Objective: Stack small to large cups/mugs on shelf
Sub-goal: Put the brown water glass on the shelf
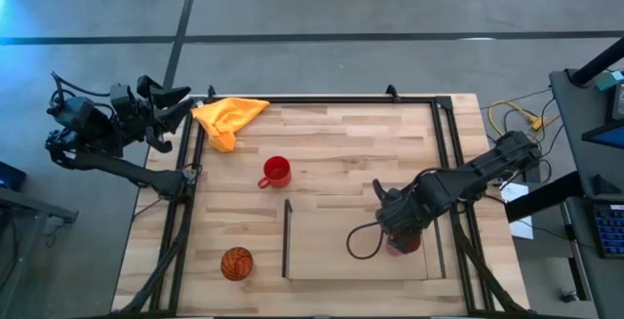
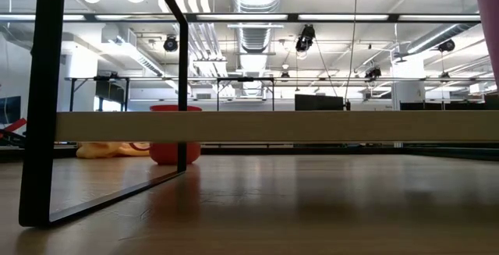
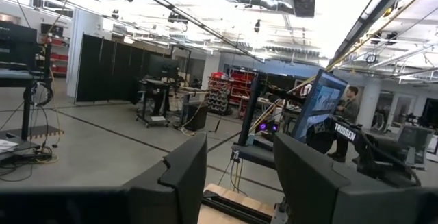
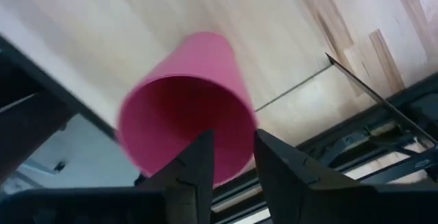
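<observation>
Fingers parted at the magenta-pink plastic tumbler's rim at lower right, the right end effector risks tipping it.

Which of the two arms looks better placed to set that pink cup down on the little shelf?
The right. Its gripper is over the shelf with its fingers parted at the pink tumbler's rim, while the left gripper waits off the table's far left corner.

My right gripper reaches in from the right, fingers part open at the rim of a magenta-pink plastic tumbler. My left gripper waits far left, fingers parted.
</observation>
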Controlling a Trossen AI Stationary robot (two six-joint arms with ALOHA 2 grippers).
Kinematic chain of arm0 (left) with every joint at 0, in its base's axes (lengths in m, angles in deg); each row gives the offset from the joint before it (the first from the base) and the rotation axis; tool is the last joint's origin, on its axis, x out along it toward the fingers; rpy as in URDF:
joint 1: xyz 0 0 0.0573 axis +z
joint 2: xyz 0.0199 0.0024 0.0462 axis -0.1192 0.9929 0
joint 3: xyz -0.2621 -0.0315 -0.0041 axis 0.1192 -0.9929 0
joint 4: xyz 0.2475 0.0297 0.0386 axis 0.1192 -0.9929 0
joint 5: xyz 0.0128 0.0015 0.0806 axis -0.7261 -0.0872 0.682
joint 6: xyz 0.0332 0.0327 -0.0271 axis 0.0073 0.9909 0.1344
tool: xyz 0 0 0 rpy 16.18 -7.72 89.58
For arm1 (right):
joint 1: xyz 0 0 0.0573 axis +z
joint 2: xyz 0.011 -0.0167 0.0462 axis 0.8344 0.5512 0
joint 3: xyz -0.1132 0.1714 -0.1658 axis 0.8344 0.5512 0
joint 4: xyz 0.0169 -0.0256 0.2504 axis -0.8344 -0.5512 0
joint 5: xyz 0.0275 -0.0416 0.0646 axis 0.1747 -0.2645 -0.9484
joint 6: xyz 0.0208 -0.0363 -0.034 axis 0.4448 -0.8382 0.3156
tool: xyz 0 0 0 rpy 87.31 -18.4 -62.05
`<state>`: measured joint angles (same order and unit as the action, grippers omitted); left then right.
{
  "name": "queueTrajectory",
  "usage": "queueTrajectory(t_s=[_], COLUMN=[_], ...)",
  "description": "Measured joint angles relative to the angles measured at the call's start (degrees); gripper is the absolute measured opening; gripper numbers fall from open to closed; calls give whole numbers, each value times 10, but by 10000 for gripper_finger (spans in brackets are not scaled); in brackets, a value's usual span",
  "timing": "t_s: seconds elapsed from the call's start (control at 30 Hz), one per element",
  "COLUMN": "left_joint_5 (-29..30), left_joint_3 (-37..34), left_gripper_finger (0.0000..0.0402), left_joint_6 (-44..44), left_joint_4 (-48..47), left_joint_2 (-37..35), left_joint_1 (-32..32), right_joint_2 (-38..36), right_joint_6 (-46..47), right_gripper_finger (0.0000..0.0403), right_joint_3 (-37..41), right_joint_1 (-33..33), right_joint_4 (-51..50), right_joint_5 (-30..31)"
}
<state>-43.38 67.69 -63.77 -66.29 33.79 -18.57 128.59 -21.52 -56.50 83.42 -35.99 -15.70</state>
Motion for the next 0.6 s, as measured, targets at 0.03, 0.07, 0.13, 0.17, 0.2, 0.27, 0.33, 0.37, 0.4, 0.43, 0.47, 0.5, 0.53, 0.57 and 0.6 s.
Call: queueTrajectory(t_s=[0.03, 0.07, 0.13, 0.17, 0.2, 0.27, 0.33, 0.37, 0.4, 0.43, 0.47, 0.5, 0.53, 0.57, 0.6], left_joint_5=[0, 0, 0, 0, 0, 0, 0, 0, 0, 0, 0, 0, -1, -3, -11], left_joint_3=[0, 0, 0, 0, 0, 0, 0, 0, 0, 0, 0, 0, 2, 8, 18], left_gripper_finger=[156, 156, 156, 156, 156, 156, 155, 155, 155, 155, 155, 155, 155, 155, 155], left_joint_6=[0, 0, 0, 0, -1, -1, -1, -1, -1, -2, -2, -5, -16, -30, -46], left_joint_4=[0, 0, -1, -1, -1, -3, -21, -35, -44, -51, -55, -56, -60, -71, -87], left_joint_2=[0, 0, 0, 1, 3, 11, 25, 33, 42, 51, 60, 68, 74, 78, 82], left_joint_1=[0, 0, 0, 0, 0, 0, 0, 0, 0, 0, 0, 0, 0, 0, 0], right_joint_2=[0, 0, -1, -1, -2, -2, -2, -2, -2, -2, -2, -2, -2, -2, -2], right_joint_6=[0, -4, -22, -33, -44, -65, -81, -88, -96, -104, -114, -123, -134, -146, -158], right_gripper_finger=[97, 96, 96, 96, 96, 96, 95, 96, 96, 96, 96, 95, 94, 94, 93], right_joint_3=[-8, -15, -31, -39, -46, -60, -75, -82, -88, -95, -102, -109, -117, -124, -130], right_joint_1=[0, 0, 0, 0, 0, -4, -13, -20, -27, -34, -41, -50, -58, -66, -75], right_joint_4=[-1, -2, -8, -9, -9, -9, -8, -8, -7, -8, -7, -7, -8, -7, -7], right_joint_5=[0, 0, 1, 7, 19, 53, 85, 99, 111, 124, 136, 150, 163, 175, 185])
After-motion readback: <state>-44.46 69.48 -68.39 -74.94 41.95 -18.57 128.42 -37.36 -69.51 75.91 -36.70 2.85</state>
